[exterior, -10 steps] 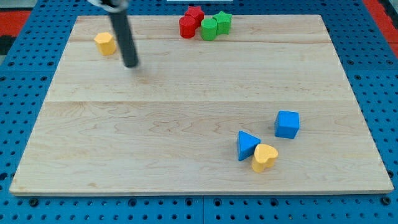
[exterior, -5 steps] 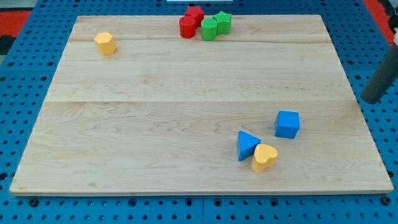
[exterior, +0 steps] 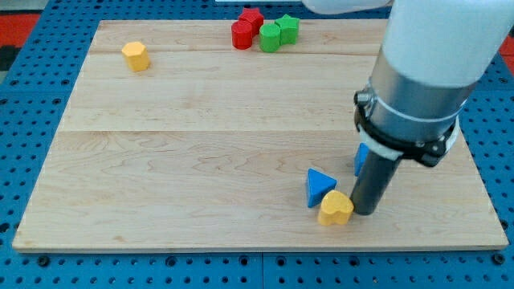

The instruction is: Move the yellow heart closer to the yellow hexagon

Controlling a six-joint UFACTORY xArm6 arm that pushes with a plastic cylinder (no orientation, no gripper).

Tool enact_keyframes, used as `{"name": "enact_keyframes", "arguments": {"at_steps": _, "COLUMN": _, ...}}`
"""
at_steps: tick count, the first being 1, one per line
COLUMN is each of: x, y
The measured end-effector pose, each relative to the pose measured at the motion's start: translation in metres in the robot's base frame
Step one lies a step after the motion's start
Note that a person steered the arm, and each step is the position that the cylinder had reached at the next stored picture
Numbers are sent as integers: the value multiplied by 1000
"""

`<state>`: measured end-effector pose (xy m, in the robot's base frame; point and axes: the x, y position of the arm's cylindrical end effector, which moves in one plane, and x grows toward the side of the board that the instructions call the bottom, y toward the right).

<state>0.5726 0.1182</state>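
Note:
The yellow heart (exterior: 334, 209) lies near the view's bottom right of the wooden board (exterior: 201, 160). My tip (exterior: 363, 212) touches the heart's right side. The yellow hexagon (exterior: 136, 56) sits far off at the view's top left. A blue triangle (exterior: 320, 186) is against the heart's upper left. A blue cube (exterior: 361, 157) is mostly hidden behind my rod and arm.
Two red blocks (exterior: 245, 27) and two green blocks (exterior: 278, 32) cluster at the view's top centre. The arm's large grey and white body (exterior: 426, 72) covers the board's right part. Blue pegboard (exterior: 24, 96) surrounds the board.
The rod went from the view's top left to the right edge, then down beside the heart. The heart has shifted slightly left and down.

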Motion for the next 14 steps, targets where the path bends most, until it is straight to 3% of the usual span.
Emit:
{"name": "enact_keyframes", "arguments": {"at_steps": 3, "x": 13, "y": -140}}
{"name": "enact_keyframes", "arguments": {"at_steps": 4, "x": 13, "y": -143}}
{"name": "enact_keyframes", "arguments": {"at_steps": 6, "x": 46, "y": -220}}
{"name": "enact_keyframes", "arguments": {"at_steps": 7, "x": 22, "y": -229}}
{"name": "enact_keyframes", "arguments": {"at_steps": 9, "x": -66, "y": -220}}
{"name": "enact_keyframes", "arguments": {"at_steps": 12, "x": -77, "y": -308}}
{"name": "enact_keyframes", "arguments": {"at_steps": 14, "x": -141, "y": -299}}
